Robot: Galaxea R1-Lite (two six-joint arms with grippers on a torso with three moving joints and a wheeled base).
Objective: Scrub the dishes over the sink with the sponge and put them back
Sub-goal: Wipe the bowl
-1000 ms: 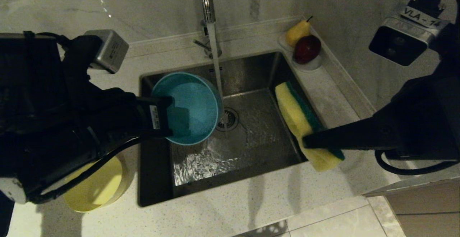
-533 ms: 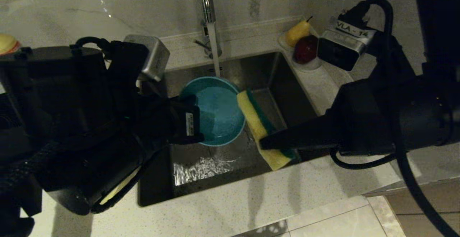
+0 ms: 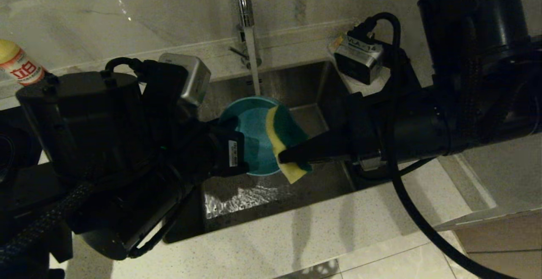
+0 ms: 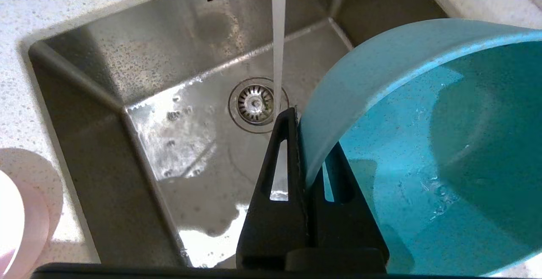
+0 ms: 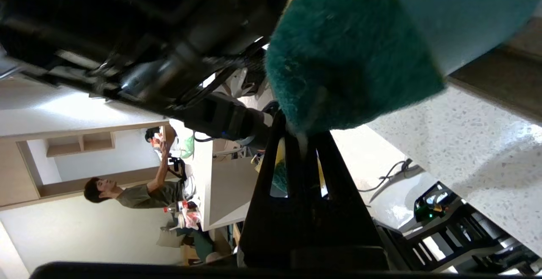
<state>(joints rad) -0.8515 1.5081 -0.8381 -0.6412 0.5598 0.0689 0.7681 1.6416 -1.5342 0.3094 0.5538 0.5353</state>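
Right gripper [image 3: 283, 157] is clamped on the sponge [image 3: 283, 137], yellow foam pressed against the rim of the light blue bowl [image 3: 252, 137], green side facing away. Left gripper [image 4: 308, 143] pinches that bowl's wall, 1 finger [image 4: 280, 160] outside and 1 inside, holding it tilted over the sink [image 3: 271, 194] beside the running tap stream [image 4: 278, 37].

Readable stuff: a "VLA-14" tag [image 3: 359, 47] on the right wrist camera, and a bottle [image 3: 17, 65] with red characters by the counter's back left edge.

Only the left wrist view shows the drain strainer [image 4: 255, 102] and the pale pink bowl [image 4: 17, 224] on the counter.
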